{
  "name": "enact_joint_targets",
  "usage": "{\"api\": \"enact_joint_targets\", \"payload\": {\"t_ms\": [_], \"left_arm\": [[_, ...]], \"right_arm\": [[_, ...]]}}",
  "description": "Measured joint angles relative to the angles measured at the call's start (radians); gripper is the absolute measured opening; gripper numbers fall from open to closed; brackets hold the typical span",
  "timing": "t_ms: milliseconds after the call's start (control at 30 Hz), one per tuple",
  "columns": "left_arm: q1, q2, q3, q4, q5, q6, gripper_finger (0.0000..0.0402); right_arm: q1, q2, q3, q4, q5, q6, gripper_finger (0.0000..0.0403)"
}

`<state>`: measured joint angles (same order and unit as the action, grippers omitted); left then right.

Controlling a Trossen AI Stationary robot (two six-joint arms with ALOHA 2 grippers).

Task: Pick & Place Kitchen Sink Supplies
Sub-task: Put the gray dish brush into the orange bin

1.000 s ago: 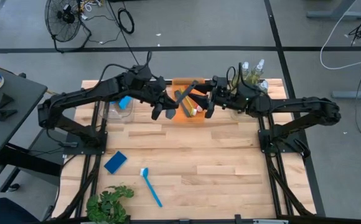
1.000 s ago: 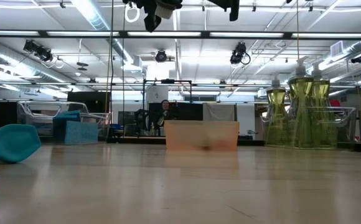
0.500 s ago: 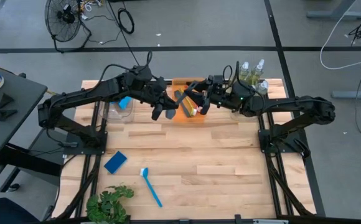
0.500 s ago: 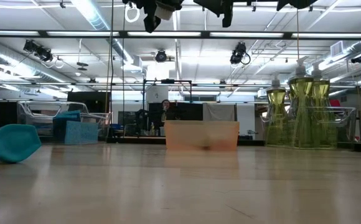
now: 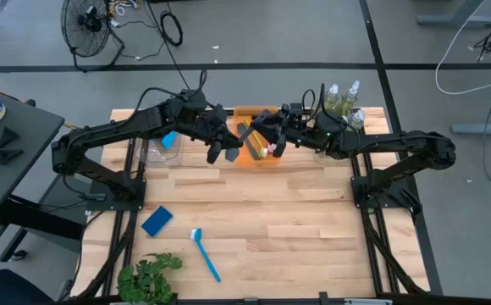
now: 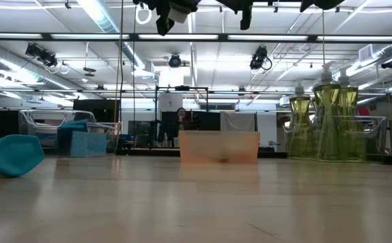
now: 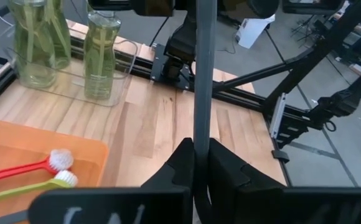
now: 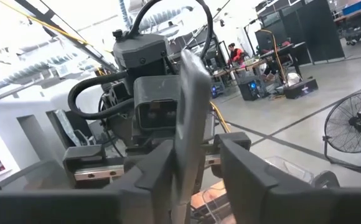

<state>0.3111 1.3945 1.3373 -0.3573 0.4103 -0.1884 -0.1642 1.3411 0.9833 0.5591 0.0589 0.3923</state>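
Left pincer (image 5: 214, 153) is clamped on a dark brush handle (image 5: 247, 135) held above the orange tray (image 5: 261, 160). Right pincer (image 5: 273, 146) straddles the handle's far end — fingers (image 8: 233, 163) apparently not yet clamped. Handle's long axis spans the two pincers, so the handover is at arm's tip for both.

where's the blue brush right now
High view: the blue brush lies on the table's near edge, left of centre, to the right of the plant and the dark-blue sponge.

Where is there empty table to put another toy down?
The wood in the middle is bare, between the orange tray and the blue brush. The near right side is bare too. It is crowded along the far edge, around the tray, the pump bottles and both grippers.
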Motion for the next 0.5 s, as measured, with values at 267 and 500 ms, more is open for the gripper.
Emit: {"api": "enact_joint_targets", "payload": {"t_ms": [267, 500], "left_arm": [[0.000, 0.000, 0.000, -0.002, -0.033, 0.001, 0.0054], [0.000, 0.000, 0.000, -0.007, -0.031, 0.004, 0.0037]], "right_arm": [[0.000, 0.000, 0.000, 0.000, 0.000, 0.000, 0.0056], [0.001, 0.000, 0.000, 0.003, -0.010, 0.003, 0.0017]]}}
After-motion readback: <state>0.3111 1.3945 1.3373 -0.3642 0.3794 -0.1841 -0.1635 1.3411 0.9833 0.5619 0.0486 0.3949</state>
